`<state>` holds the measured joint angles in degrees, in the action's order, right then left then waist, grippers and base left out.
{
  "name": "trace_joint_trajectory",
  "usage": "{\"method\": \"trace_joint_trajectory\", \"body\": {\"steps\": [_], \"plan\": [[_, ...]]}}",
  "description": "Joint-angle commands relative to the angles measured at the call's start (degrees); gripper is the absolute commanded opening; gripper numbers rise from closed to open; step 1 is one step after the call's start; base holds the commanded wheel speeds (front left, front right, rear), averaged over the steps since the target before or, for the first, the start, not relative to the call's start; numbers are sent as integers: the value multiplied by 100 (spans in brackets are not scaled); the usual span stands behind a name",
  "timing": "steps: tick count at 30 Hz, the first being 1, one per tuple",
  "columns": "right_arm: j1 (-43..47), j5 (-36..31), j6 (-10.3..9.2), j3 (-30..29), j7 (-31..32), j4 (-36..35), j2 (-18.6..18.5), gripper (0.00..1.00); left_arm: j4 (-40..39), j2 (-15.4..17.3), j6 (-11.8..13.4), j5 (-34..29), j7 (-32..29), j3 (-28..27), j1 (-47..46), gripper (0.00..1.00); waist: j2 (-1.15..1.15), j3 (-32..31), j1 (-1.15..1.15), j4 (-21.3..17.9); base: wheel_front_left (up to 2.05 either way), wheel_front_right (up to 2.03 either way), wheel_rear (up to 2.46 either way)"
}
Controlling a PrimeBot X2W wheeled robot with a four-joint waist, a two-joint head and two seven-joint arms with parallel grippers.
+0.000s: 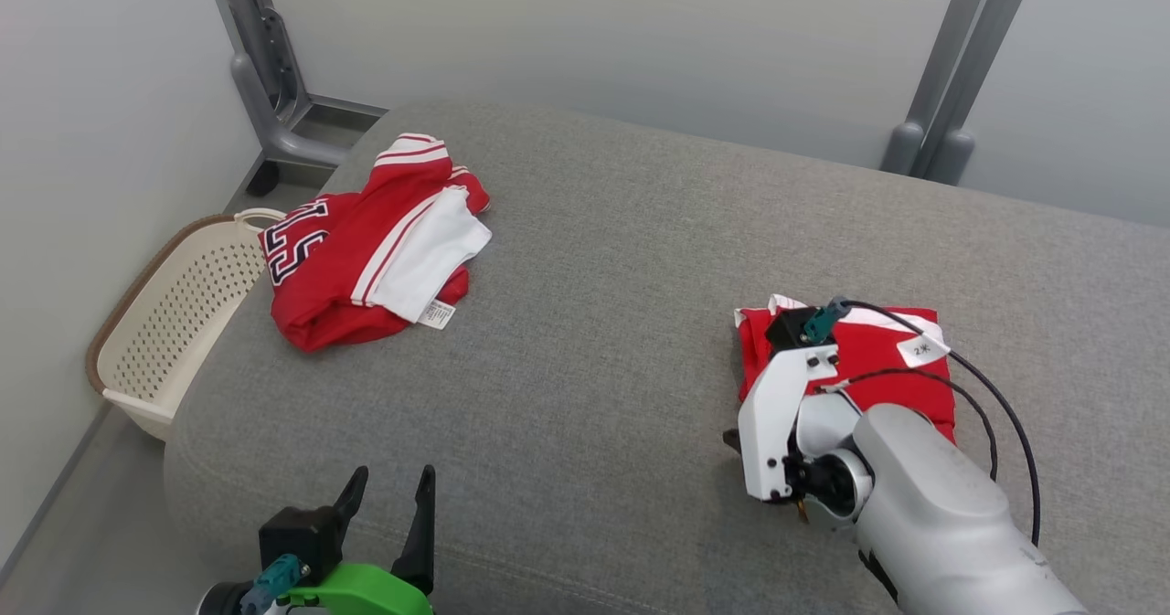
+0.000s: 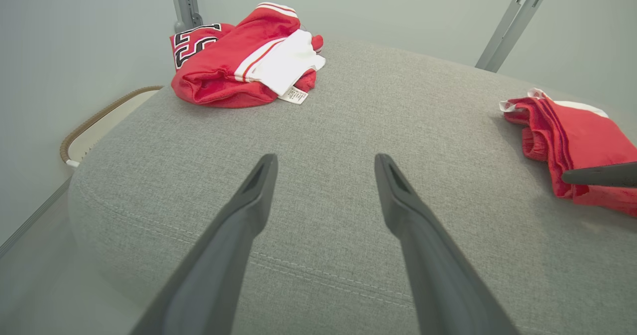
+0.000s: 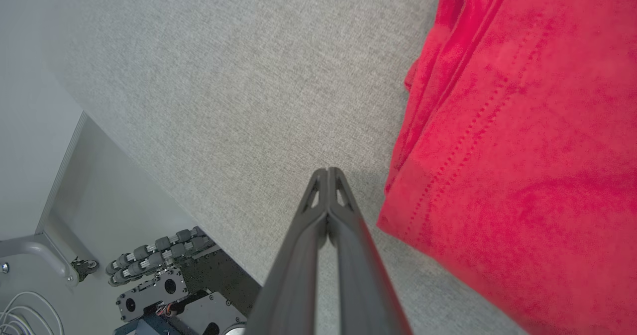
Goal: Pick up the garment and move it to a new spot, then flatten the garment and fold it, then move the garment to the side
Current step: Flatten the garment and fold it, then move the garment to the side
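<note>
- The red garment [image 1: 877, 359] lay folded on the right of the grey cushion [image 1: 594, 323].
- The right tool [image 3: 327, 171], pressed together, sat just beside its edge; the sideways move probably remained.
- The left tool [image 1: 393, 478] hung spread, empty.

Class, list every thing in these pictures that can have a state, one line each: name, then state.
Red and white numbered jersey: crumpled in a heap, untouched.
Folded red garment: folded flat, lying free.
Cream perforated plastic basket: upright on the floor.
Left gripper: open, empty.
Right gripper: shut, empty, beside the folded red garment.
</note>
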<state>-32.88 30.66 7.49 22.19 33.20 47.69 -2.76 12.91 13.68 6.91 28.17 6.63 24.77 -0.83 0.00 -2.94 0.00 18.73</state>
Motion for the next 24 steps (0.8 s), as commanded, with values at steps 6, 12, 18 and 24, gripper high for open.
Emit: {"method": "trace_joint_trajectory", "body": {"steps": [6,12,18,24], "plan": [[-384,-281,-1,-495,-95,-34,-63,100,-90,90,74,33,39,-37,136,100,0,-74,0,-155,0,0,0],[-504,-839,0,-1472,-226,8,-350,100,-159,117,101,41,22,-18,130,100,0,-55,0,-314,0,0,0],[-245,-1573,0,-2421,-214,66,-556,100,-197,106,112,51,33,8,119,100,0,43,0,-436,0,0,0],[24,-2059,0,-3277,-150,-31,-380,100,-202,107,70,40,30,55,-34,100,0,245,0,-458,0,0,0]]}}
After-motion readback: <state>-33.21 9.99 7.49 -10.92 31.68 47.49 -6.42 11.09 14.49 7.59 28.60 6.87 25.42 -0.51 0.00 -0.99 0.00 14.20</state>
